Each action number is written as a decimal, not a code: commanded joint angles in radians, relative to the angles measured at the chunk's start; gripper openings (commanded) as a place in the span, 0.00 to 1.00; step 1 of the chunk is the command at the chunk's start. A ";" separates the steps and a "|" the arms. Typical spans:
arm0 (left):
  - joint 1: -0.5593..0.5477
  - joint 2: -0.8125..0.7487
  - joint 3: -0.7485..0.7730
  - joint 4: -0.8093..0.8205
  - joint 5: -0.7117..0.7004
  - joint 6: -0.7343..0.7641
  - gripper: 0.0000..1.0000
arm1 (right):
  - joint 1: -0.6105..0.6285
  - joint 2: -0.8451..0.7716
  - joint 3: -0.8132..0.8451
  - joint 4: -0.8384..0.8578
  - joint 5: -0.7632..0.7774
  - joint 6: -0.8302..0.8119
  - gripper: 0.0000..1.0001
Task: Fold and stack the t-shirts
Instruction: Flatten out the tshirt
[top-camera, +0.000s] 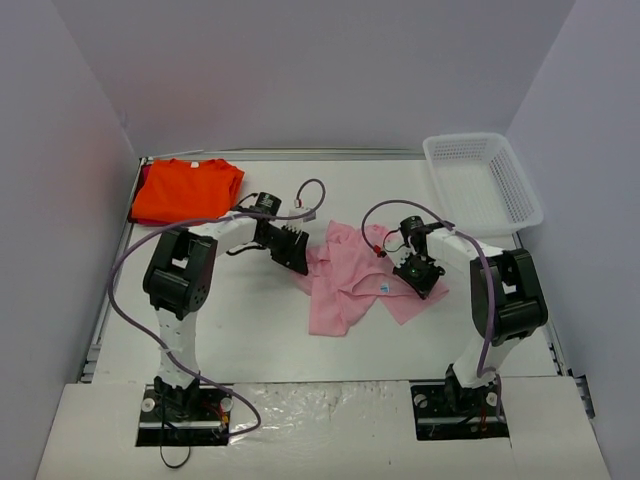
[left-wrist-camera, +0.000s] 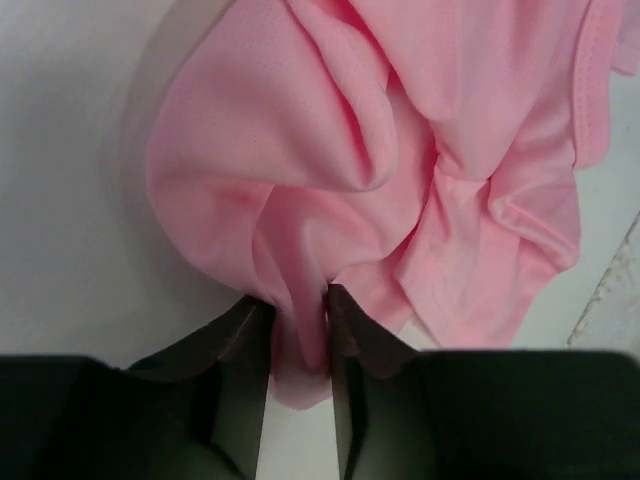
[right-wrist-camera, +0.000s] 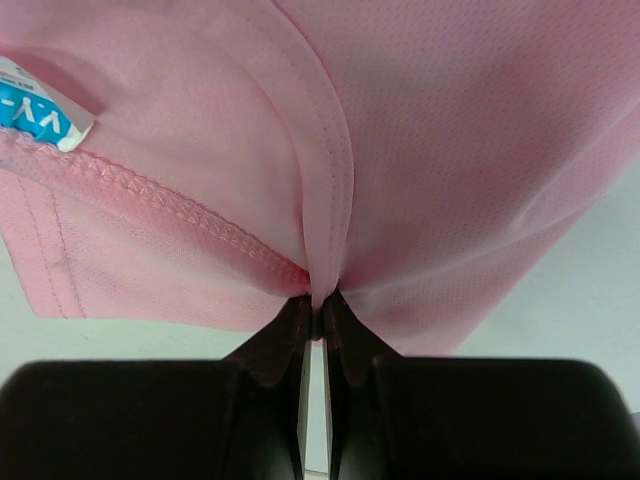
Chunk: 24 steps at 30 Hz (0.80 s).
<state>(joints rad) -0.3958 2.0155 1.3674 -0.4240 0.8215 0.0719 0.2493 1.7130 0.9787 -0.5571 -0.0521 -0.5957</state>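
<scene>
The pink t-shirt (top-camera: 345, 285) lies crumpled between the 2 grippers, spread ahead of each; the left gripper (left-wrist-camera: 300, 300) clamps a bunched fold, the right gripper (right-wrist-camera: 317, 305) a stitched seam; the orange t-shirt (top-camera: 185, 190) sits beyond the left gripper.

Your top view looks down from high behind the two arm bases (top-camera: 183, 400), at 6 o'clock in frame, across the whole white desk (top-camera: 260, 330) toward the back wall (top-camera: 320, 70) at 12 o'clock. Your left wrist view sits very close behind the left claw (left-wrist-camera: 298, 305), facing along its dark fingers (left-wrist-camera: 235, 340) onto the pink t-shirt (left-wrist-camera: 400, 150). Your right wrist view sits closer still behind the right claw (right-wrist-camera: 315, 302), cloth filling most of the frame. All three views share that pink t-shirt, near the centre of the top view.
</scene>
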 joint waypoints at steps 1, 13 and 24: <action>-0.024 0.015 0.035 -0.041 0.061 0.009 0.23 | -0.005 0.027 0.011 -0.020 -0.006 0.011 0.00; 0.061 -0.299 0.127 -0.071 -0.594 0.078 0.02 | -0.082 -0.047 0.244 -0.010 0.043 0.042 0.00; 0.098 -0.767 0.012 -0.191 -0.777 0.261 0.02 | -0.119 -0.133 0.483 -0.069 -0.029 0.057 0.00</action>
<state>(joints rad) -0.2787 1.3380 1.4464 -0.5259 0.1143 0.2584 0.1368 1.6276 1.4445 -0.5575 -0.0574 -0.5491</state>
